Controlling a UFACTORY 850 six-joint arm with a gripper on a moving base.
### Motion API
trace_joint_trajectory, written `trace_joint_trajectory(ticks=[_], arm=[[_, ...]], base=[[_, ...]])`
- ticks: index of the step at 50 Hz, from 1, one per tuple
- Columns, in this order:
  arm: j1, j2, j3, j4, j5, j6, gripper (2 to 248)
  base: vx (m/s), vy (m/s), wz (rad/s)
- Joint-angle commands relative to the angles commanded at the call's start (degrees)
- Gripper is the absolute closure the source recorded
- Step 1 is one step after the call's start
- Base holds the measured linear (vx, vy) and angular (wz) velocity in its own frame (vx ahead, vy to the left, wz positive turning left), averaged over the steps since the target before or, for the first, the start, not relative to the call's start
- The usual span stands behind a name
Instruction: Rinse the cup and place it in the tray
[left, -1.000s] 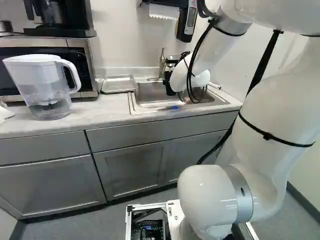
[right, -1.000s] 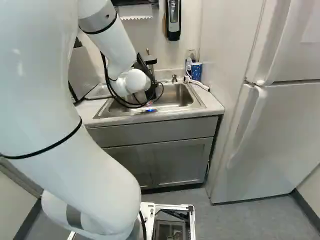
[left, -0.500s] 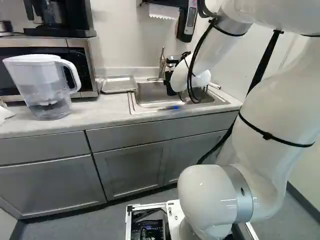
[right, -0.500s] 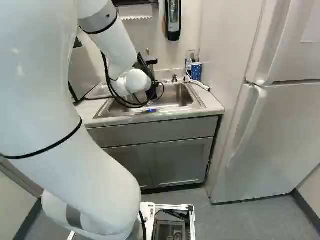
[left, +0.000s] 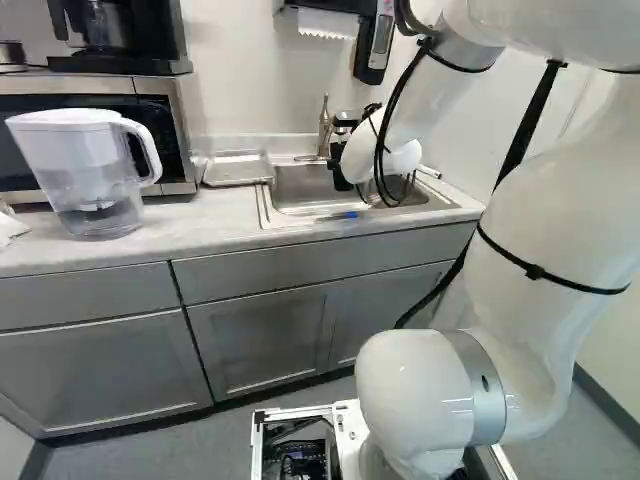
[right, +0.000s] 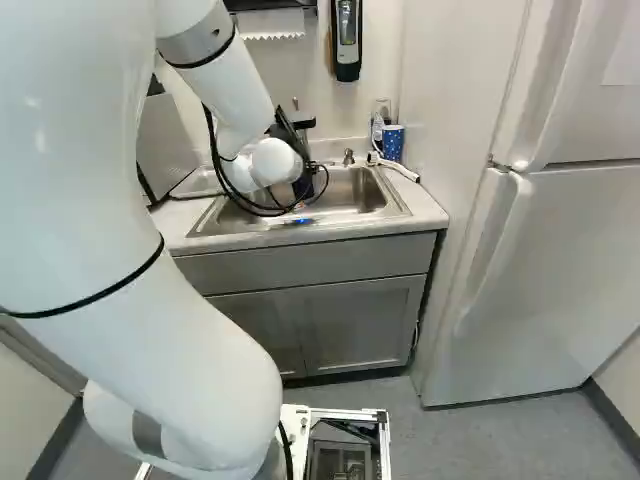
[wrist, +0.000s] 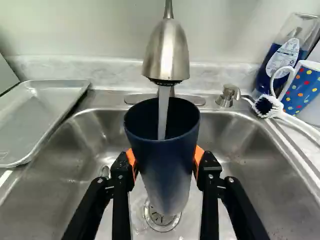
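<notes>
The gripper (left: 338, 160) is in a grip, its two fingers (wrist: 122, 186) parted, reaching forward from either side, with the orange pads (wrist: 199, 159) bearing inward from opposite sides. Its line runs ahead and somewhat down. Right behind it sits the rounded white wrist joint (right: 272, 160), and above and behind that the forearm (left: 425, 85) slants down toward the tool. Black cables (left: 385, 125) loop close beside the wrist. Farther back from the gripper, the thick upper arm (left: 560, 220) stands over the lowest joint (left: 425, 395), a black band (right: 95, 297) strapped round it
</notes>
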Motion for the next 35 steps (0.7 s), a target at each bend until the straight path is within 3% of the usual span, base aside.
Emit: trace_joint_trajectory(ticks=[35], arm=[[0.2,0.0,0.0,0.5,0.0,0.0,125]], base=[[0.0,0.0,0.0]])
